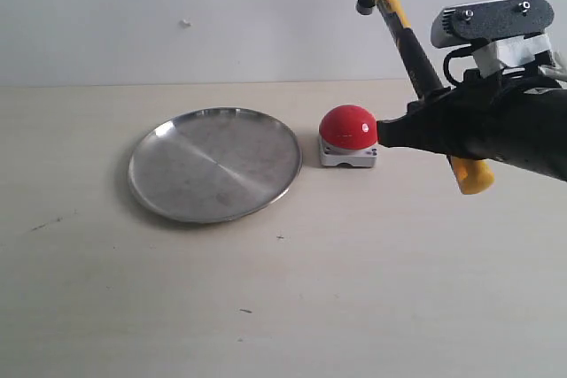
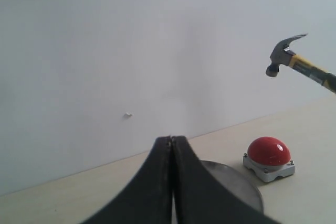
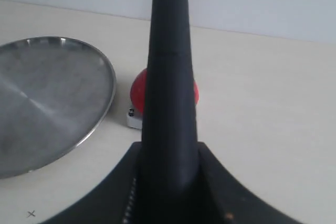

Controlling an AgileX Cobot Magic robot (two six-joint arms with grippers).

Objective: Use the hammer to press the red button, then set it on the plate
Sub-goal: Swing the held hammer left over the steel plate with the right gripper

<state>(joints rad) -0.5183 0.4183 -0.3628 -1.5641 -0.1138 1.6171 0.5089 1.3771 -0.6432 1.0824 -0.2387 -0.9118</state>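
We note the right gripper clamped on the hammer handle, with the head raised high, seemingly over the red button. The button sits on the bench just beside the plate. The left gripper is closed, empty.

It looks like a robotics lab test station: a plain pale bench set against a blank white wall, with a black robot arm carrying a bolted-on camera mount.
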